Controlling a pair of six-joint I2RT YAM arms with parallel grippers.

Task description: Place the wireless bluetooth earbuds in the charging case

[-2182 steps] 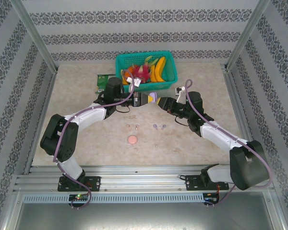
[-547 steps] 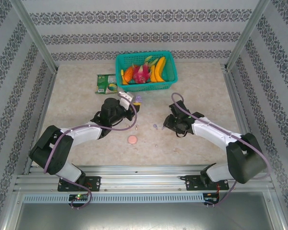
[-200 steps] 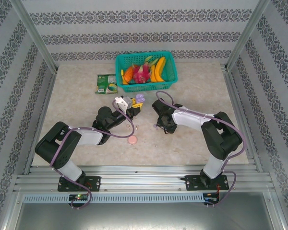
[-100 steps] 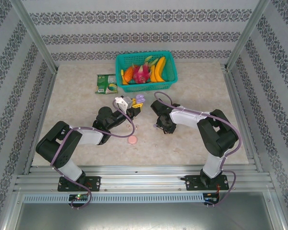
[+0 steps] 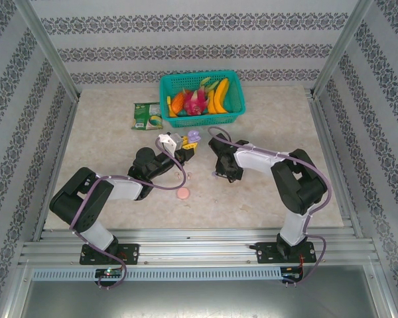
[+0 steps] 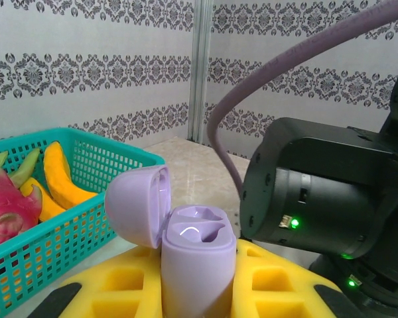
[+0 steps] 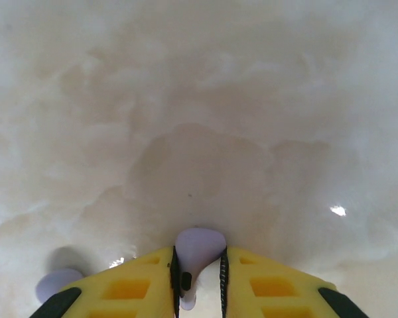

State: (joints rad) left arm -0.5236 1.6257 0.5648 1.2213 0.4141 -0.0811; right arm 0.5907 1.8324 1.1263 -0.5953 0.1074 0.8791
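Newly pinched in the near-shut right gripper (image 7: 199, 266): one tiny lilac stemmed plastic earbud (image 7: 200, 242); clamped in the left gripper (image 6: 198, 295): open-lidded rounded lilac charging case (image 6: 196, 255), so probably ready for insertion.

Basket (image 5: 205, 120) behind, packet (image 5: 146, 115) left — round case (image 5: 183, 193) nearer

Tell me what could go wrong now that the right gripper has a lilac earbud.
The right gripper pinches the earbud by its rounded head, so it may twist or slip when lifted. A second lilac earbud lies right beside the fingers and could get knocked away. The case has small wells and its lid stands close over them, so a tilted earbud may miss.
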